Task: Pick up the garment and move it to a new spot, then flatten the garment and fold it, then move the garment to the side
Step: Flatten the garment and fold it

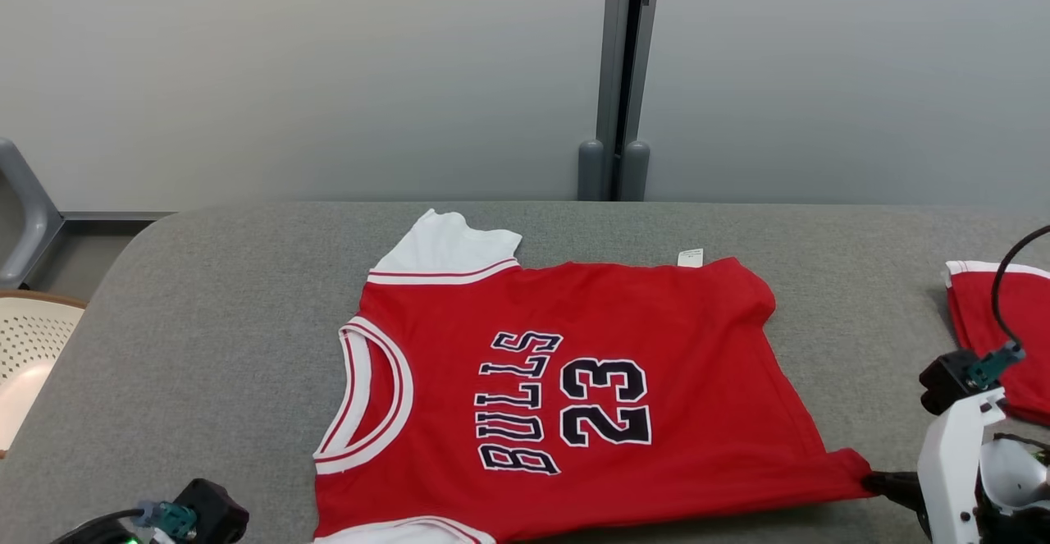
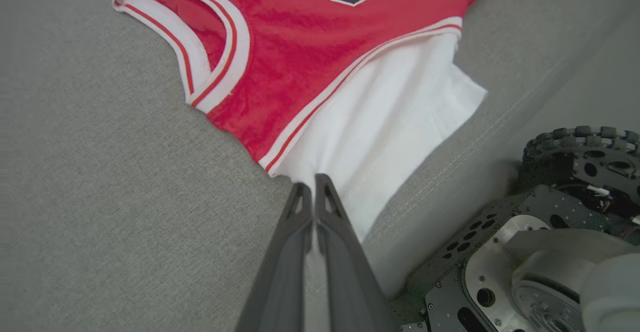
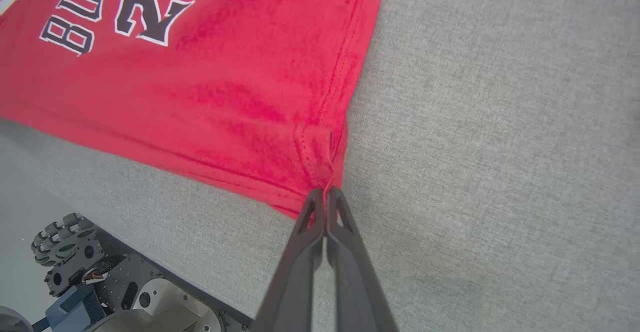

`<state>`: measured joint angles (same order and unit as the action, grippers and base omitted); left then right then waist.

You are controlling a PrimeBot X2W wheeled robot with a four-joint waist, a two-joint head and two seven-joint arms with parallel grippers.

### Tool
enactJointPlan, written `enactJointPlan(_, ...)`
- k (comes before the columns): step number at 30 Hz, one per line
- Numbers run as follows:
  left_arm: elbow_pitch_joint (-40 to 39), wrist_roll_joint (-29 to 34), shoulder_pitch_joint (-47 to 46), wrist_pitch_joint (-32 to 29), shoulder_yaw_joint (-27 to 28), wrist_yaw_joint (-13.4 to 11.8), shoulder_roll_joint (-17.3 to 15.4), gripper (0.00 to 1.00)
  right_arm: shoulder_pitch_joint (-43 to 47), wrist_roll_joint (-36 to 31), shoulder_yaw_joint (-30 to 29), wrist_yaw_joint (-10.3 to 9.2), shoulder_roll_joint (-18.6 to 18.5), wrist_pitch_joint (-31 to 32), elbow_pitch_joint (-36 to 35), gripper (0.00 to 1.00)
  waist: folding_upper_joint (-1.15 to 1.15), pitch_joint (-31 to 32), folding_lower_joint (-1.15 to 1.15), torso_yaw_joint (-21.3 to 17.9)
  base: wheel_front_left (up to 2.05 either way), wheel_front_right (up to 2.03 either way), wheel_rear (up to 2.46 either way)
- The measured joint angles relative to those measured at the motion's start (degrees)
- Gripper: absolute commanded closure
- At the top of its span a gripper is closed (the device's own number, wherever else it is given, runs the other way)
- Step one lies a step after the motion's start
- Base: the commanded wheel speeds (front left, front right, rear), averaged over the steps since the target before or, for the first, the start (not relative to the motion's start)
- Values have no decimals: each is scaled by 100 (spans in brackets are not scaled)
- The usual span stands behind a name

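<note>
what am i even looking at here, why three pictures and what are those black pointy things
It is one moment seen by three cameras on a wheeled robot with two arms. The wide picture comes from its head, looking down at a grey padded table. The other two come from cameras on its wrists, each looking along that arm's own two long dark fingers: those are the black pointy things.

A red Bulls 23 jersey with white sleeves lies spread on the table. The left gripper is shut on the jersey's near white sleeve. The right gripper is shut on the jersey's near bottom corner. Another red garment lies at the table's right edge. The metal plates and the wheel are the robot's own base.
</note>
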<state>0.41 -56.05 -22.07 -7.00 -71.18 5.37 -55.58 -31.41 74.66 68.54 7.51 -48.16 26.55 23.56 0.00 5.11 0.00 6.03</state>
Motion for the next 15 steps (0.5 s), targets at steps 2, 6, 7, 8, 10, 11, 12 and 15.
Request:
enactJointPlan(2, -7, -3, -66, 16, 52, -27, 2, 100, -79, -3, -51, 1, 20, 1, 9, 100, 0, -11, 0, -4, 0, 0, 0)
enactJointPlan(6, 11, 43, -261, 5, 145, -62, 10, 100, -270, -170, -125, 0, 40, -14, 54, 100, 0, -43, 0, -4, 0, 0, 0)
enactJointPlan(7, 19, 65, -324, -1, 170, -65, 14, 100, -315, -176, -159, 0, 52, -30, 65, 100, 0, -56, 0, -5, 0, 0, 0)
enactJointPlan(8, 31, 85, -381, -3, 190, -65, 18, 100, -361, -178, -180, 0, 69, -31, 70, 100, 0, -69, 0, -5, 0, 0, 0)
enactJointPlan(10, 57, 124, -491, -30, 224, -65, 38, 100, -450, -238, -225, 0, 104, -32, 85, 100, 0, -108, 0, -9, 0, 0, 0)
enactJointPlan(11, 77, 175, -563, -59, 233, -64, 57, 100, -498, -248, -240, 0, 124, -22, 100, 100, 0, -132, 0, -11, 0, 0, 0)
enactJointPlan(12, 98, 243, -649, -100, 232, -51, 77, 100, -537, -292, -252, 0, 140, -15, 121, 100, 0, -157, 0, -11, 0, 0, 0)
enactJointPlan(15, 165, 412, -838, -213, 211, -4, 109, 100, -623, -342, -269, 0, 188, -5, 167, 100, 0, -207, 0, -9, 0, 0, 0)
